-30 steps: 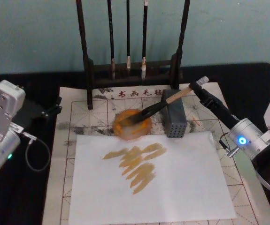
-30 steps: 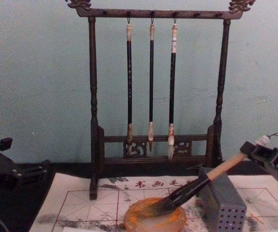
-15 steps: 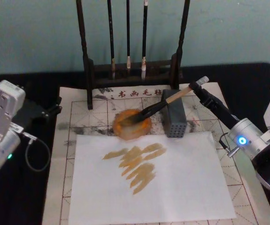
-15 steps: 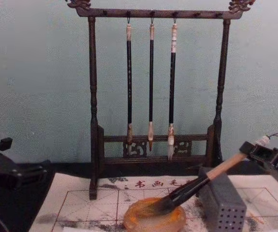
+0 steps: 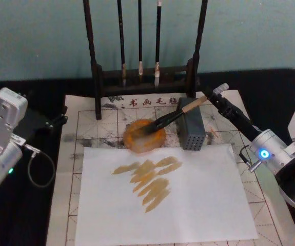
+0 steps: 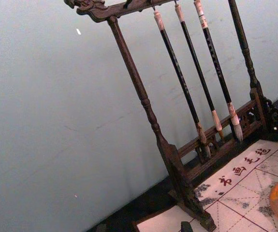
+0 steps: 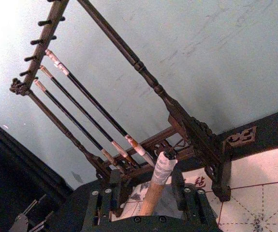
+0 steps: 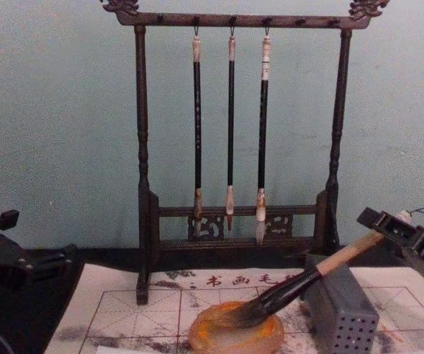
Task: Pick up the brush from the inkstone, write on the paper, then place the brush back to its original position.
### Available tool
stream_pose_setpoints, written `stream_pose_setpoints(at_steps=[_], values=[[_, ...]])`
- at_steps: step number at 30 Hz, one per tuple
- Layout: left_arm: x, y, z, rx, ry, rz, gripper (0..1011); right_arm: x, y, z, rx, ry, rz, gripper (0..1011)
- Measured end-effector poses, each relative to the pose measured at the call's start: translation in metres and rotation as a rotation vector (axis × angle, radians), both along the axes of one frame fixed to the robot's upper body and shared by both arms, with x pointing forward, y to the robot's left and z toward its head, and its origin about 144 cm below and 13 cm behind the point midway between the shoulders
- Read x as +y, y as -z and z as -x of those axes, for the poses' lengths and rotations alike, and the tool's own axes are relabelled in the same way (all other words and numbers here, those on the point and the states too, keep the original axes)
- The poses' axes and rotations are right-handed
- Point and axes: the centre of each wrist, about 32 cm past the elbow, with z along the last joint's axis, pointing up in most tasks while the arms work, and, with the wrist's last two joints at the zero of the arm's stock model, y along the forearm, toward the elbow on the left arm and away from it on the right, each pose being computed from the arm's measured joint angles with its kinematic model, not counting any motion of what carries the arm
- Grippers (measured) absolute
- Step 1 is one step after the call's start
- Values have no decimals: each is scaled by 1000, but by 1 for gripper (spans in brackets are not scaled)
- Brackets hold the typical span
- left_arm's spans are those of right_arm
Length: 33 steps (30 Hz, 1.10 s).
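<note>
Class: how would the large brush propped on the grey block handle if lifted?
The brush looks straight and wooden: probably stiff. Its bushy tip rests in the inkstone: likely soft, dripping. Round, it may roll off the grey block. The right gripper is at its white end; the left gripper is parked left.

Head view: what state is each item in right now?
brush: tip in the inkstone, handle leaning on the grey block.
inkstone: holds the brush tip.
white sheet: flat, orange-brown strokes on it.
right gripper: open, straddling the handle's end.
left gripper: parked, left of the grid paper.
</note>
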Motion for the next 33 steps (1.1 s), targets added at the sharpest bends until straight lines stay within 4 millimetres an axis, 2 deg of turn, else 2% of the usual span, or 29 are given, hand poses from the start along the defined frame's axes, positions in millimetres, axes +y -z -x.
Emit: stream_pose_setpoints(at_steps=[7,8,9,13,33], values=[[0,0,0,0,0,0,1001,0,0,0,-1,0,0,870],[0,0,0,0,0,0,1001,0,0,0,-1,0,0,870],[0,0,0,0,0,0,1001,0,0,0,-1,0,0,919],[0,0,0,0,0,0,1001,0,0,0,-1,0,0,1002],[0,0,0,0,0,0,1001,-2,-3,1,-12,29,-1,1000]])
